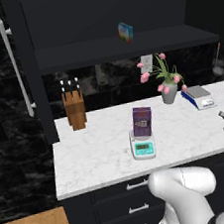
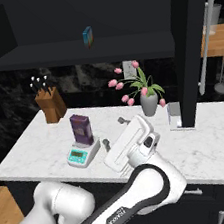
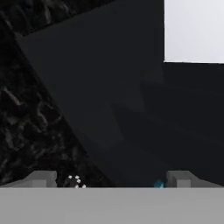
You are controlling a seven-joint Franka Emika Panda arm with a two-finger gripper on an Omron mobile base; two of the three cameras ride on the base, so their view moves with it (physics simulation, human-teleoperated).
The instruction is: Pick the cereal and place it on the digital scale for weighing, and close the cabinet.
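Observation:
The purple cereal box [image 1: 142, 121] [image 2: 80, 129] stands upright on the teal-and-white digital scale [image 1: 143, 148] [image 2: 83, 155], near the front of the marble counter. My gripper [image 2: 114, 132] [image 3: 111, 179] hovers over the counter to the right of the scale, apart from the box. It is open, with nothing between its fingertips [image 3: 42, 178]. The black wall cabinet [image 1: 106, 15] is open. Its left door [image 1: 28, 70] and right door [image 2: 188, 47] both swing outward, each with a long silver handle [image 1: 15, 66] [image 2: 206, 40].
A small light-blue box [image 1: 125, 31] [image 2: 88, 36] sits on the cabinet shelf. On the counter stand a knife block [image 1: 74, 109] [image 2: 50, 103], a vase of pink flowers [image 1: 168, 90] [image 2: 148, 101] and a blue-and-white item [image 1: 200, 97]. Dark drawers [image 1: 138, 200] lie below.

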